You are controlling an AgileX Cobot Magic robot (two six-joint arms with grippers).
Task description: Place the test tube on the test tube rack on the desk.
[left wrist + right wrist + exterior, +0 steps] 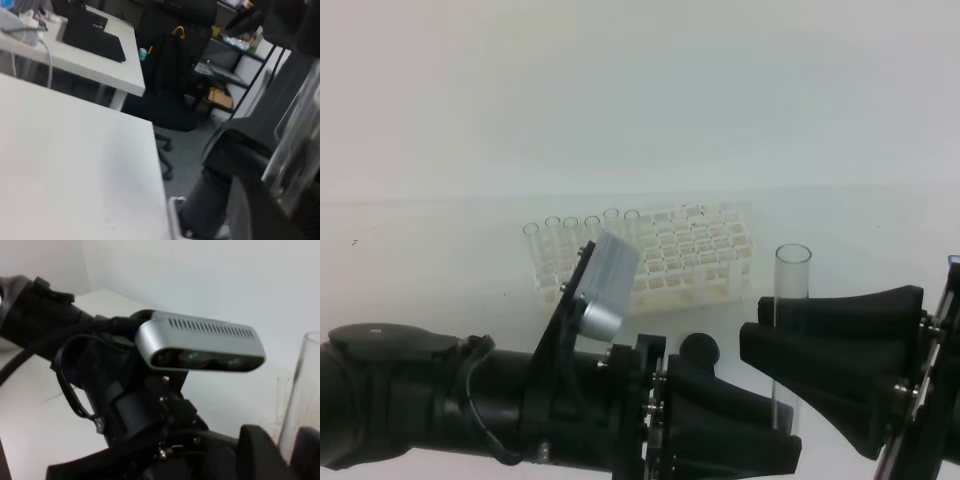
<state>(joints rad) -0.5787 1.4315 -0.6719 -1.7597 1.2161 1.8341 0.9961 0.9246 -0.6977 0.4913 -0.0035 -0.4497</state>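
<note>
The test tube (791,300) stands upright in the air at the lower right, open rim up, between my two grippers. My right gripper (775,345) reaches in from the right and its black fingers are closed around the tube's middle. In the right wrist view the tube (306,390) rises between those fingers (260,450). My left gripper (782,428) sits at the tube's lower end; how wide its jaws stand is hidden. The left wrist view shows the tube (295,145) only as a blur. The white test tube rack (705,255) stands behind on the desk (440,260).
Several clear tubes (570,238) stand in the rack's left rows. The left arm's silver wrist camera (607,285) rises in front of the rack. A black round-headed part (698,348) shows just behind the left gripper. Beyond the desk edge are an office chair and floor (170,145).
</note>
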